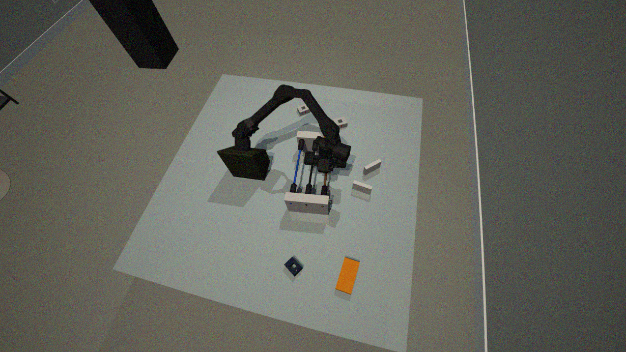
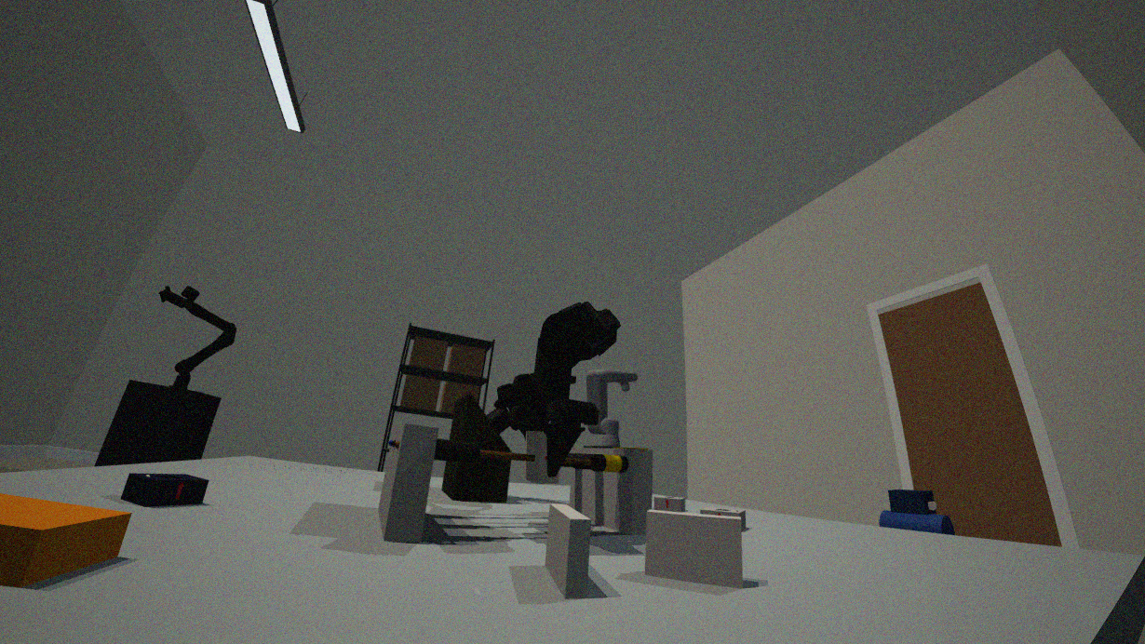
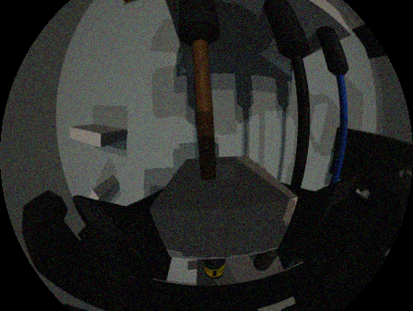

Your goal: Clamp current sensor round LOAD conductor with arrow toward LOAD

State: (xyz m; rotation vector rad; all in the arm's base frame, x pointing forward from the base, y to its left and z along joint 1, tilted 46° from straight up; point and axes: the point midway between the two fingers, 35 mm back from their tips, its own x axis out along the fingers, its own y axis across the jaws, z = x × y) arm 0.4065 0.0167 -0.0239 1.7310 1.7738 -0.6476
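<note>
The brown conductor (image 1: 325, 178) (image 2: 505, 455) (image 3: 203, 76) runs between two pale end blocks; the yellow LOAD band (image 2: 614, 462) (image 3: 215, 270) is at the bottom of the wrist view. The grey sensor (image 3: 220, 220) sits round this conductor, which enters its face. My gripper (image 1: 325, 165) (image 2: 552, 460) (image 3: 217, 182) is shut on the sensor, one finger on each side. The halves look drawn together, but the latch is hidden and I cannot tell if it is fastened. The arrow does not show. In the top and exterior views my gripper and arm mostly cover the sensor.
A black conductor (image 1: 310, 177) (image 3: 303, 121) and a blue conductor (image 1: 297, 168) (image 3: 343, 121) run alongside. Two pale upright plates (image 1: 372, 167) (image 1: 362, 187) stand to the right. An orange block (image 1: 347, 275) (image 2: 60, 532) and a dark blue block (image 1: 288, 264) (image 2: 152, 489) lie near the front.
</note>
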